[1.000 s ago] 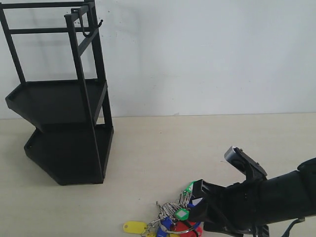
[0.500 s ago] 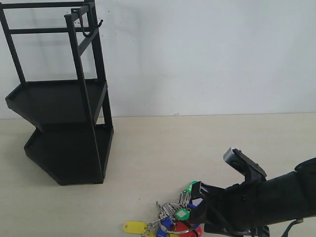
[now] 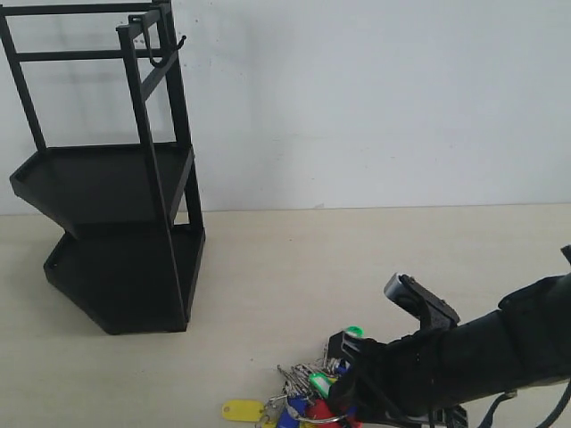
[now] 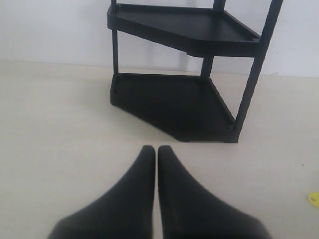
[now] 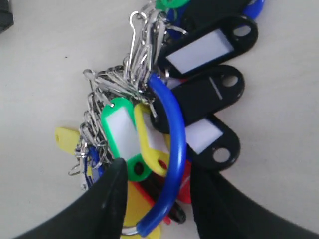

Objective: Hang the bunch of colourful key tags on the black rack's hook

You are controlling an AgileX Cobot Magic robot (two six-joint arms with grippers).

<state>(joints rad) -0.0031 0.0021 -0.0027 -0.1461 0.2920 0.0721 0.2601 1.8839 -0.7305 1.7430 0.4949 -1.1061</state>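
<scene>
Right claw [image 5: 154,199] lowered, straddling key bunch [image 5: 164,119]

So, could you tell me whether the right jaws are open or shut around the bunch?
Open. In the right wrist view the right gripper has its jaws spread, the blue-sleeved ring of the colourful key tag bunch lying between them, not yet clamped.

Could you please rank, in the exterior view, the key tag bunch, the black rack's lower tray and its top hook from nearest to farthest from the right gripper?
1. Colourful plastic key tag bunch, at the right gripper.
2. Black metal rack's lower tray, left on the table.
3. Thin black hook, high at the rack's top.
</scene>
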